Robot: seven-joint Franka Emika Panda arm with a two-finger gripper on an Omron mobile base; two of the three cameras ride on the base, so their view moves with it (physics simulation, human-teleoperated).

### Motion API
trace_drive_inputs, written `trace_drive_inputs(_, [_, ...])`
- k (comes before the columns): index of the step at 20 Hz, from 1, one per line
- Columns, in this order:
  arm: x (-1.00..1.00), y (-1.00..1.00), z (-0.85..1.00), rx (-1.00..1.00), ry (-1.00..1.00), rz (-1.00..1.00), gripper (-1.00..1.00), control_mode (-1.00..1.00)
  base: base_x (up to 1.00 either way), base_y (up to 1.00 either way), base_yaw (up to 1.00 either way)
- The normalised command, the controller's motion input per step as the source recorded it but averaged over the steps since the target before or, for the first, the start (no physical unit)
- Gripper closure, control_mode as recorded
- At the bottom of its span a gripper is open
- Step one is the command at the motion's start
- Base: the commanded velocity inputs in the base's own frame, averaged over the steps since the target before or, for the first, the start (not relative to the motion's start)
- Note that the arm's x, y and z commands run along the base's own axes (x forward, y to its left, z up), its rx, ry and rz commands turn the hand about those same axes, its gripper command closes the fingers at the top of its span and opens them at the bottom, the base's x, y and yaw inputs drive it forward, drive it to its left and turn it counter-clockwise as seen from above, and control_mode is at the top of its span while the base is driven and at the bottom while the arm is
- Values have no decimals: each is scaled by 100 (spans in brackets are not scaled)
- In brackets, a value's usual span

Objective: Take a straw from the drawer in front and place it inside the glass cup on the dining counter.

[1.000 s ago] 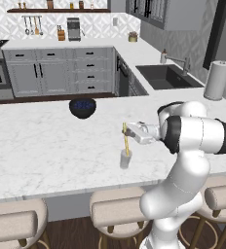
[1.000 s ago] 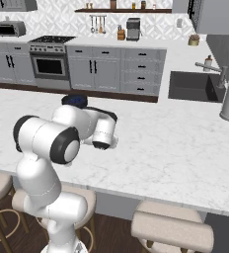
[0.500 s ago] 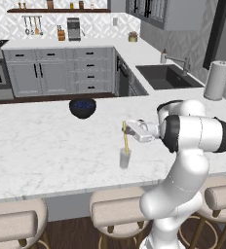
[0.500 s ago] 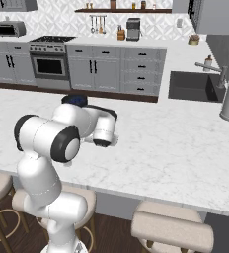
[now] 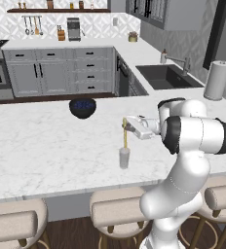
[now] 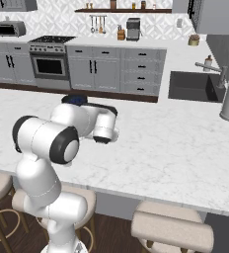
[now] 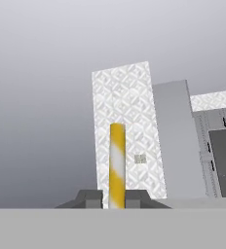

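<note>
The straw (image 5: 125,137) stands upright over the glass cup (image 5: 124,158), its lower end just level with the rim, and my gripper (image 5: 126,123) is clamped on its top, fingers (image 7: 90,197) tight on either side. The glass cup sits on the dining counter (image 5: 37,151), near the stool-side edge. Beyond the cup, toward the kitchen, sits the dark bowl (image 5: 82,107). A stool (image 5: 117,210) stands just below the cup's edge.
</note>
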Motion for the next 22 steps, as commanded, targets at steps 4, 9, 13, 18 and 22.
trace_drive_inputs(4, [-2,0,7,0,0,0,100,-100,0,0,0])
trace_drive_inputs(9, [0,0,0,0,0,0,100,-100,0,0,0])
trace_drive_inputs(13, [0,1,0,0,0,0,100,-100,0,0,0])
trace_drive_inputs(18, [0,2,-9,0,0,0,100,-100,0,0,0])
trace_drive_inputs(22, [0,0,-21,-1,0,0,100,-100,0,0,0])
